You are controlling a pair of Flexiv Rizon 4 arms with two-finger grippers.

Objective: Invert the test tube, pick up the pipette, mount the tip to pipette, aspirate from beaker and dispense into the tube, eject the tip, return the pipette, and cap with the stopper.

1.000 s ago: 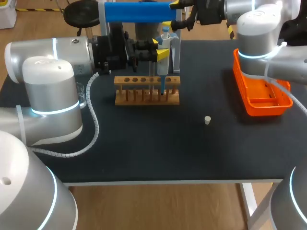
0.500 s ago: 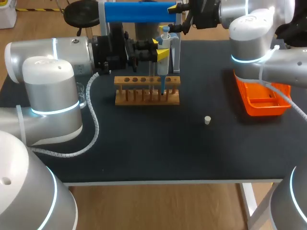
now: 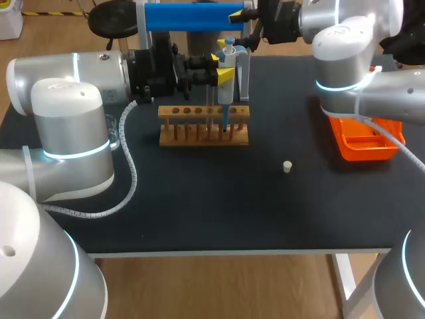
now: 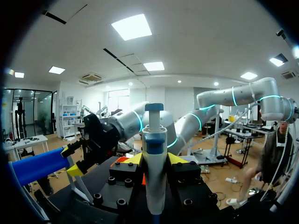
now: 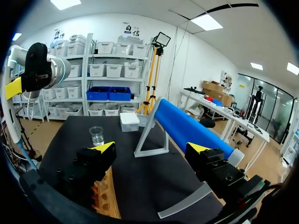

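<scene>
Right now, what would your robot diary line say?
left gripper: shut on pipette, over rack | right gripper: open | stopper: on table

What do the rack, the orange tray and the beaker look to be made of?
The rack looks like wood: matt brown, with drilled holes and thin posts. The orange tray is probably moulded plastic: bright even colour, slight sheen. The beaker is clear, either glass or plastic; I cannot tell which.

Left arm (image 3: 66, 119), right arm (image 3: 358, 60): fat silver-grey cylindrical links, rounded white joint caps, glowing cyan ring at joints. White spiral-wrapped cable (image 3: 133, 174) loops off left arm; thin white hose (image 3: 393, 135) along right arm. Left gripper (image 4: 154, 159), right gripper (image 5: 151, 148): black blocky bodies, socket screws, yellow wedge tips.
</scene>
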